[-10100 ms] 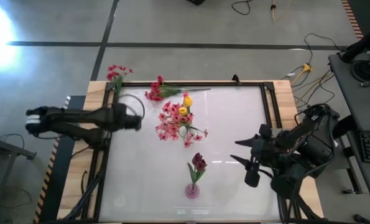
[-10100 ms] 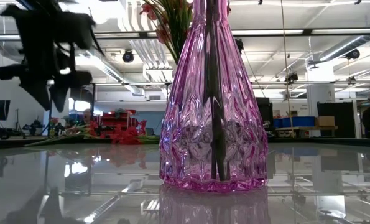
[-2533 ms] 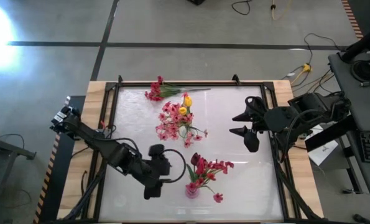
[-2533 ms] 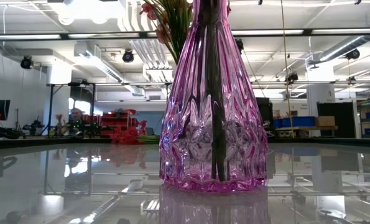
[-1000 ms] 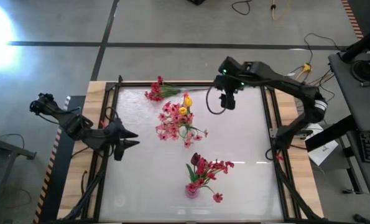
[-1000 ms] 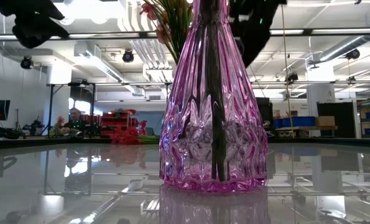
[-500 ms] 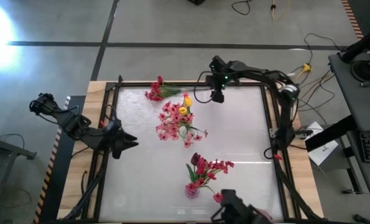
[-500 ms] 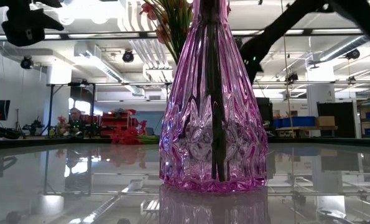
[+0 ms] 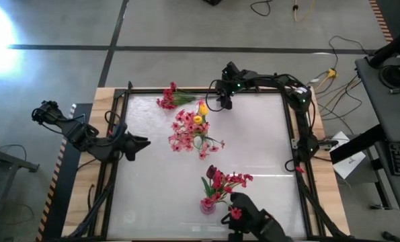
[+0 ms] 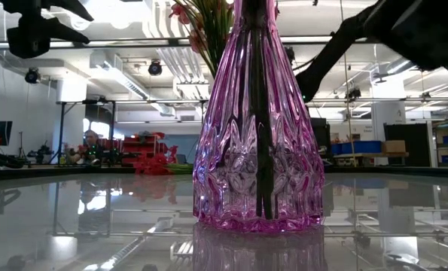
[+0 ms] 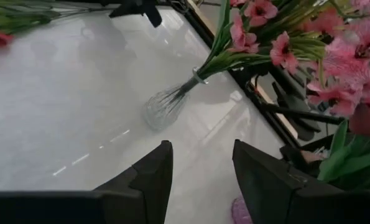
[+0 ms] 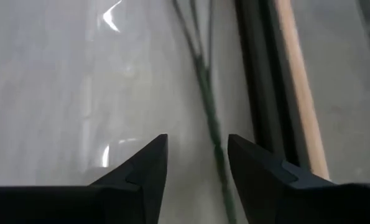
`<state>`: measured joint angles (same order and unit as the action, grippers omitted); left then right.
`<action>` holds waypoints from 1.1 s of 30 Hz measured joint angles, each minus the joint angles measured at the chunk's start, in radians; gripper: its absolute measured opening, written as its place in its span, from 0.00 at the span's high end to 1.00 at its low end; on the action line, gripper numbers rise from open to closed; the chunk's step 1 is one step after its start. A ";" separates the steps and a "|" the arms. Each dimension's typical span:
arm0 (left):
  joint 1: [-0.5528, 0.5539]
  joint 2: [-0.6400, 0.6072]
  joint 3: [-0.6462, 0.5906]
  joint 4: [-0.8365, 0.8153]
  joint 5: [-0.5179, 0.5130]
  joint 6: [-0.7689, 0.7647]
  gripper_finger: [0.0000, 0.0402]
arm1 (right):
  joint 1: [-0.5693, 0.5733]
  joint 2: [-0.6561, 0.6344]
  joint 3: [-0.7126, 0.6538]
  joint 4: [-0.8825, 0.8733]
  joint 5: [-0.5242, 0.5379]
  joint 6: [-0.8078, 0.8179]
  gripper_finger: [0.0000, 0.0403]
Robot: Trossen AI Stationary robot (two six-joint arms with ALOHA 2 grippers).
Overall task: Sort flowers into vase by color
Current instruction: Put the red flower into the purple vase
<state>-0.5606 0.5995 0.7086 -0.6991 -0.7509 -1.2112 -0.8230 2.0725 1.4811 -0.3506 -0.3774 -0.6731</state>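
A pink glass vase (image 9: 207,206) (image 10: 257,120) stands near the table's near edge, holding red sprays and dark red buds (image 9: 220,181). A bunch of pink blossoms with yellow tulips (image 9: 193,131) stands in a clear glass vase mid-table. A red bunch (image 9: 167,99) lies at the far edge, its green stem (image 9: 203,98) pointing right. My right gripper (image 9: 223,102) (image 12: 197,162) hovers open over that stem (image 12: 204,81). My left gripper (image 9: 138,142) (image 11: 202,168) is open at the table's left side. Its wrist view shows pink blossoms (image 11: 296,43) close by.
A dark shape (image 9: 253,220) sits at the near edge just right of the vase; what it is I cannot tell. Black rails (image 9: 295,134) frame the glossy white table. Bare surface lies right of the flowers (image 9: 260,141).
My right gripper has moved down and toward the far edge from the table's right side, ending over the red bunch's stem. A dark shape has come up at the near edge beside the vase. The flowers and vase have stayed put.
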 joint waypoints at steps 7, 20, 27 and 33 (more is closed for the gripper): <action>0.000 0.001 0.000 0.000 0.000 -0.065 0.61 | -0.024 0.042 0.000 0.071 -0.061 0.020 0.64; 0.002 0.001 0.000 -0.025 -0.028 -0.081 0.61 | -0.028 0.061 0.005 0.045 -0.051 0.043 0.89; 0.002 0.001 0.000 -0.081 -0.029 -0.081 0.61 | -0.025 -0.025 -0.002 -0.157 0.052 0.009 0.96; 0.002 -0.009 0.000 -0.159 -0.141 -0.020 0.61 | -0.027 -0.164 -0.003 -0.448 0.101 0.022 0.97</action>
<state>-0.5586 0.5905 0.7086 -0.8585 -0.8924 -1.2309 -0.8501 1.9082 1.4784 -0.7986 -0.2761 -0.6516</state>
